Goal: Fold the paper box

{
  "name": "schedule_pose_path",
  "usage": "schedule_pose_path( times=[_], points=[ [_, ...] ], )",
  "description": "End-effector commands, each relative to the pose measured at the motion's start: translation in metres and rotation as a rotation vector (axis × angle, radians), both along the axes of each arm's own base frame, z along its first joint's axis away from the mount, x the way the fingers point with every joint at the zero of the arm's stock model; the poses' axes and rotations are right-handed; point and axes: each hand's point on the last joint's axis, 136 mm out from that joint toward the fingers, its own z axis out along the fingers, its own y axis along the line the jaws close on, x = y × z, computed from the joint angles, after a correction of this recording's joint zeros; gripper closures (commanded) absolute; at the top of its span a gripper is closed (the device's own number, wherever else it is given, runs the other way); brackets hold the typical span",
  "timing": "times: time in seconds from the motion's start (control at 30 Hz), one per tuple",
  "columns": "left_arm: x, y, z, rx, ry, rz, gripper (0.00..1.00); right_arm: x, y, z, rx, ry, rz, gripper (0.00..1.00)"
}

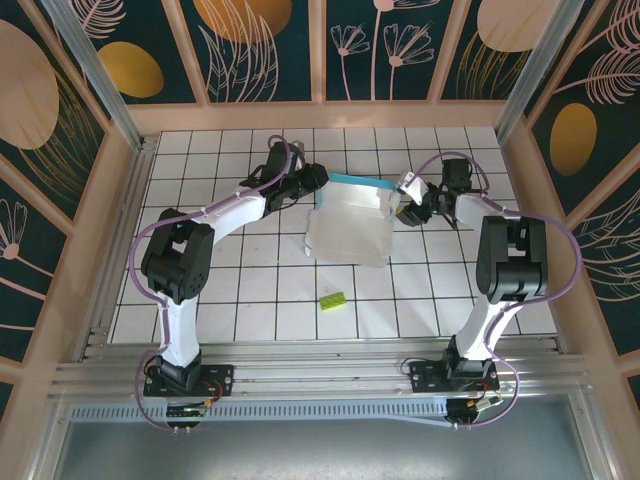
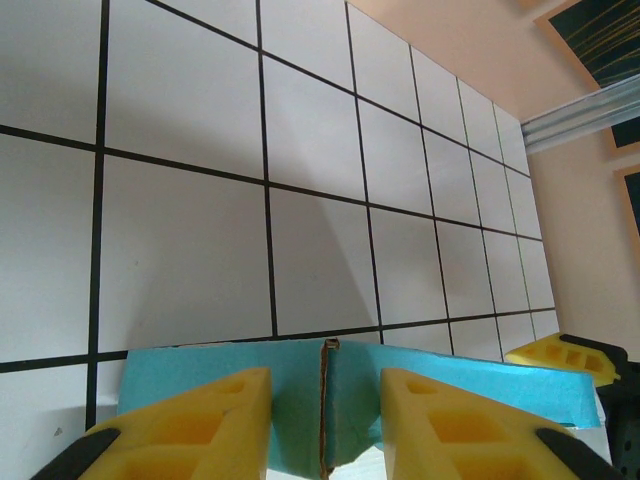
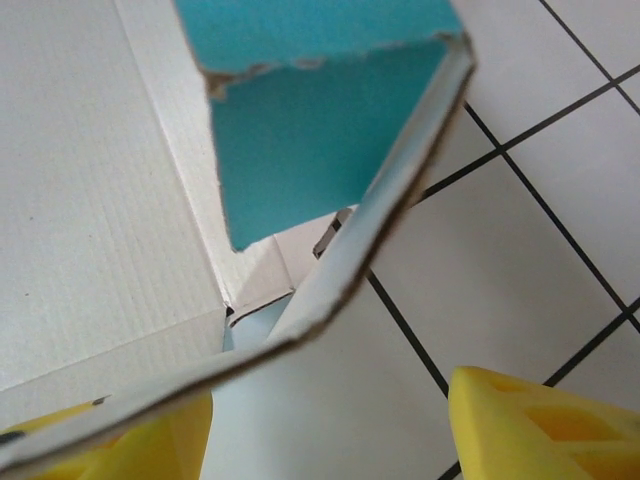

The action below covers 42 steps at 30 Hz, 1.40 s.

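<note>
**One closed and one open gripper at the box's raised far wall**

The paper box [image 1: 345, 232], a thin cardboard sheet, pale grey-white on top and teal-blue beneath, lies between the grippers. The left gripper [image 2: 325, 385] is closed, with a raised cardboard edge [image 2: 324, 410] clamped between its fingers. The right gripper [image 3: 330, 430] is spread wide, and a bent flap [image 3: 375, 205] slants across its gap. If the right jaws bite off-centre, the flap could crease or spring out and the held sheet could slide.

White gridded tabletop [image 1: 250, 320]; teal floral wall panels [image 1: 250, 50], seemingly wood-framed.
</note>
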Motion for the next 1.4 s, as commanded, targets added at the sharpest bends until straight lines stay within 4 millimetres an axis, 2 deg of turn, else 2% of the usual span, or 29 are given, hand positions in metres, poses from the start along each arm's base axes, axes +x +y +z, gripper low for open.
schedule_pose_path(
  times=[0.0,0.43,0.97,1.27,1.37],
  points=[
    [0.005,-0.003,0.008,-0.012,-0.023,-0.016,0.68,0.007,0.007,0.008,0.023,-0.025,0.009,0.37],
    [0.005,-0.005,0.008,-0.015,-0.027,-0.027,0.68,0.018,0.02,0.031,0.102,-0.077,-0.018,0.4],
    [0.005,-0.006,0.006,-0.013,-0.023,-0.031,0.68,0.042,0.029,0.032,0.12,-0.072,-0.075,0.38],
    [0.005,-0.007,0.006,-0.016,-0.019,-0.035,0.68,0.053,0.035,0.033,0.137,-0.081,-0.104,0.44],
    [0.004,-0.007,0.005,-0.015,-0.017,-0.036,0.68,0.057,0.037,0.029,0.133,-0.068,-0.103,0.5]
  ],
)
